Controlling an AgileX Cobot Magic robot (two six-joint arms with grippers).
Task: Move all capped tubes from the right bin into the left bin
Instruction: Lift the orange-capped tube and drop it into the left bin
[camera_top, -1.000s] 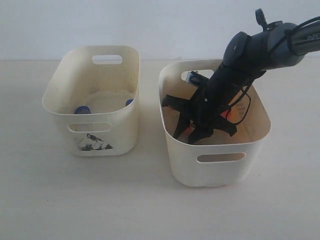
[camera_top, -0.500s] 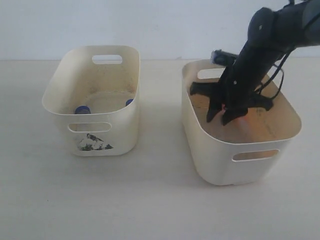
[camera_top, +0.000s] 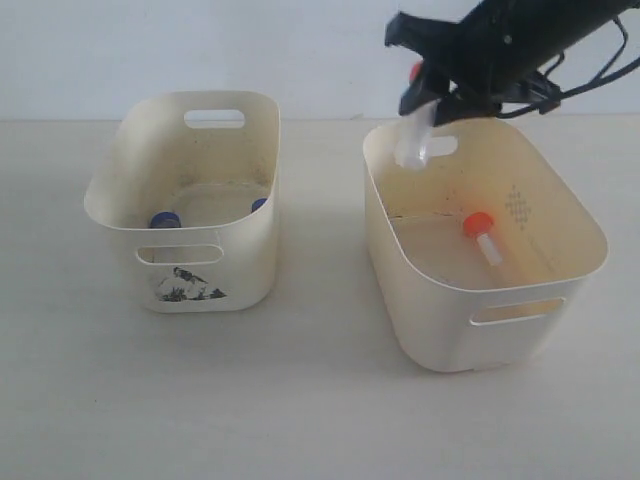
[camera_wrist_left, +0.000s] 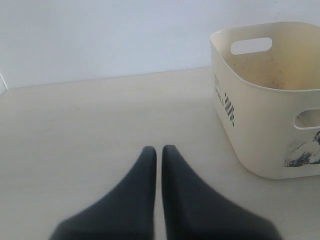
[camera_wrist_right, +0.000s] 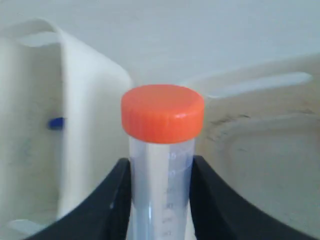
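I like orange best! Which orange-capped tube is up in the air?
The tube clamped in the right gripper, above the right bin's rim. The other orange tube lies flat on that bin's floor.

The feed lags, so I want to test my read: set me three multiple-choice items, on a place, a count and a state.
1. Where is the held tube in the right gripper?
A. Lying on the floor of the right bin.
B. Resting across that bin's rim.
C. In the air near that bin's far rim.

2. How many tubes lie on the right bin's floor?
A. None.
B. One.
C. Three.

3. The left gripper is:
A. shut and empty.
B. wide open.
C. shut on a tube.

Answers: 1 C, it hangs clear of the rim; 2 B, a single orange-capped tube lies there; 3 A, its fingers nearly meet with nothing between.
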